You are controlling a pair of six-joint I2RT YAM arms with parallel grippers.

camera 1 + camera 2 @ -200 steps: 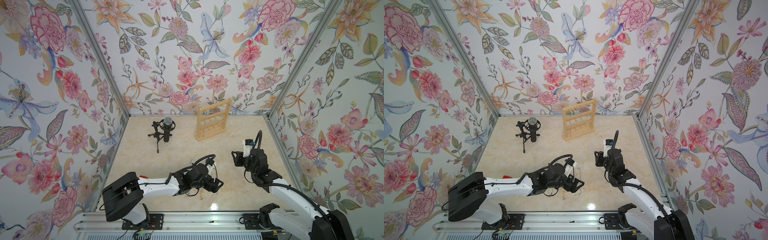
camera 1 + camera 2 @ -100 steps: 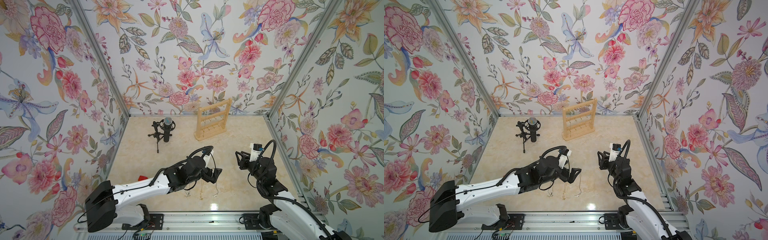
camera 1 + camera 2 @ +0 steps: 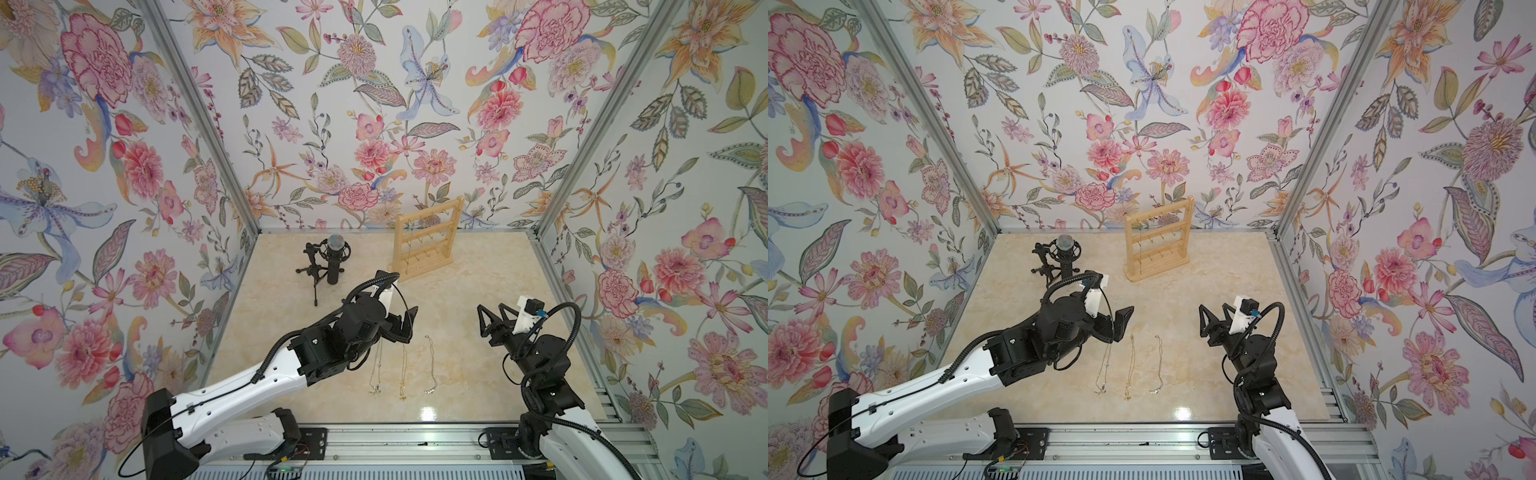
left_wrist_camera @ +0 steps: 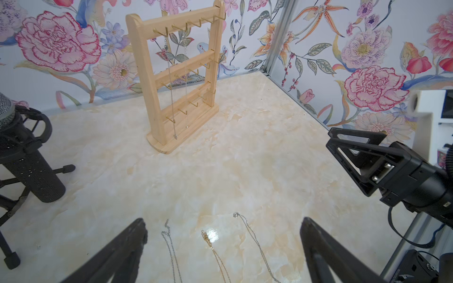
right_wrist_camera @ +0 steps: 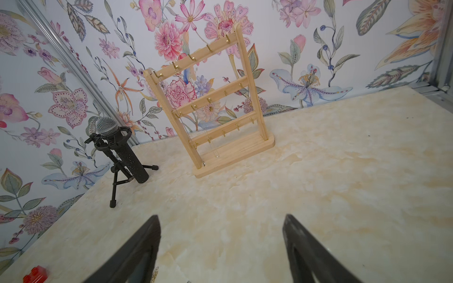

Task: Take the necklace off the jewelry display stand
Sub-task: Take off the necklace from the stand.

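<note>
Left gripper (image 3: 408,326) wide open, empty, above three necklaces (image 3: 403,365) lying toward front edge of desk (image 3: 490,266); right gripper (image 3: 490,308) spread apart, empty; jewelry display stand (image 3: 428,241) near rear edge.

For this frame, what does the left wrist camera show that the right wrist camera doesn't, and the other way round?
Left wrist only: three necklaces lying side by side on the table, and the right hand seen from the side. The right wrist view catches at most a scrap of them at its edge.
Right wrist only: a small red block on the table, and the microphone with its whole tripod.
Both: the wooden stand, upright, with two thin chains hanging from its top bar, and at least part of the microphone.
</note>
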